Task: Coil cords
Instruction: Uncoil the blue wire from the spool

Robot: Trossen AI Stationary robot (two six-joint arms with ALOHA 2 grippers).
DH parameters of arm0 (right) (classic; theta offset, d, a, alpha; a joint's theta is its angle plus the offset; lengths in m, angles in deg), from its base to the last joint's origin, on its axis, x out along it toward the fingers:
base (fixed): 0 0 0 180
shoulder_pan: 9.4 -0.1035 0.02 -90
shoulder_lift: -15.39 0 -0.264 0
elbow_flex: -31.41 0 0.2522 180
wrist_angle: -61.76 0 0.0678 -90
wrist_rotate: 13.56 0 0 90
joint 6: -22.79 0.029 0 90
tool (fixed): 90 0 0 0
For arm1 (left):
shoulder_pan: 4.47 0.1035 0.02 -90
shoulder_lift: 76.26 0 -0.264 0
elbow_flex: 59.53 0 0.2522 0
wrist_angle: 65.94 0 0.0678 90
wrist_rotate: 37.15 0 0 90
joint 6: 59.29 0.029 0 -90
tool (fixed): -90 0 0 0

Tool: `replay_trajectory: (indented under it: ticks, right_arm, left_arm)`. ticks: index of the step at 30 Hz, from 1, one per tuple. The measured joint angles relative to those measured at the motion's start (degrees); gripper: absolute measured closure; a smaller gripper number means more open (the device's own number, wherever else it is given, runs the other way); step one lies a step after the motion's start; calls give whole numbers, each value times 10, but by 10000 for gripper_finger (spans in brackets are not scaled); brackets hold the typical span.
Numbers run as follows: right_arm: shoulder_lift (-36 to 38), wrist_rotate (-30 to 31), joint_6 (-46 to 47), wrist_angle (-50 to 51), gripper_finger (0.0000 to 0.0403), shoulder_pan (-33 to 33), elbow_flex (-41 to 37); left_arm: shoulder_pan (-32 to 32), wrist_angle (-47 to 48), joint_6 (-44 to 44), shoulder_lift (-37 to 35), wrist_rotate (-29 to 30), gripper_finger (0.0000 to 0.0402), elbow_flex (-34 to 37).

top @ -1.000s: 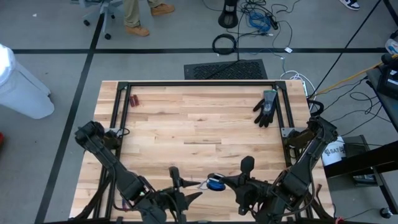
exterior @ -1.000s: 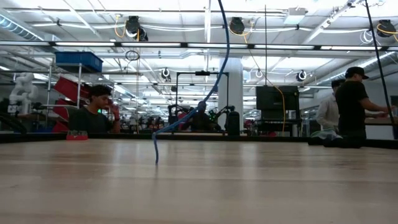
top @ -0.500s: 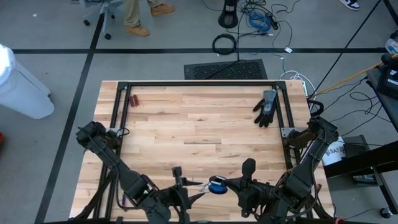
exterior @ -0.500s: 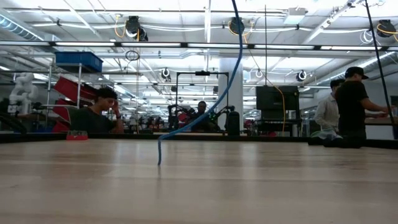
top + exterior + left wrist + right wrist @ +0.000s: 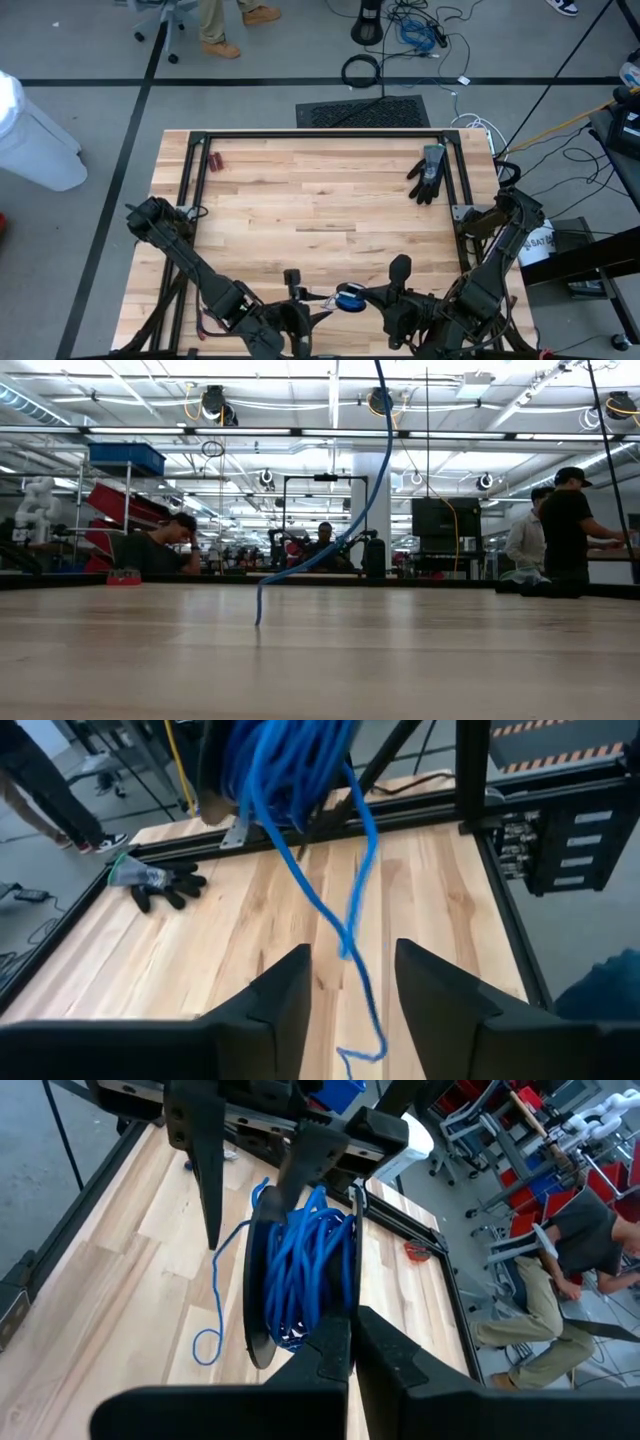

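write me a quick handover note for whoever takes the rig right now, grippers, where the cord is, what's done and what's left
Right gripper: shut on the blue cord bundle, held above the near edge of the table.
Left gripper: open, facing the bundle, with the loose tail hanging between its fingers, not gripped.
Done: most of the cord is coiled into the bundle.
Left: the tail hangs down to the tabletop and ends in a small curl; wind it in.
Black glove lies at the far right of the table, untouched.
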Motion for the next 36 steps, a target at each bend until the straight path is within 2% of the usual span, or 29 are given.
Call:
replay_trajectory:
  ticks: [4,10,16,23,29,36]
  right_arm:
    - [0,0,-1,0,403,0,0]
    - [0,0,-1,0,403,0,0]
    - [0,-1,-1,1,403,0,0]
    - [0,3,17,8,403,2,0]
    - [-1,55,43,8,403,16,0]
    - [-1,129,44,-30,403,20,0]
  left_arm:
    - [-1,14,0,0,0,303,0]
    - [-1,14,16,-1,2,391,0]
    - [-6,18,12,-9,3,391,0]
    - [-41,20,-17,-42,34,398,0]
    - [-57,-46,18,-46,54,399,0]
    - [-26,-148,78,-30,45,399,0]
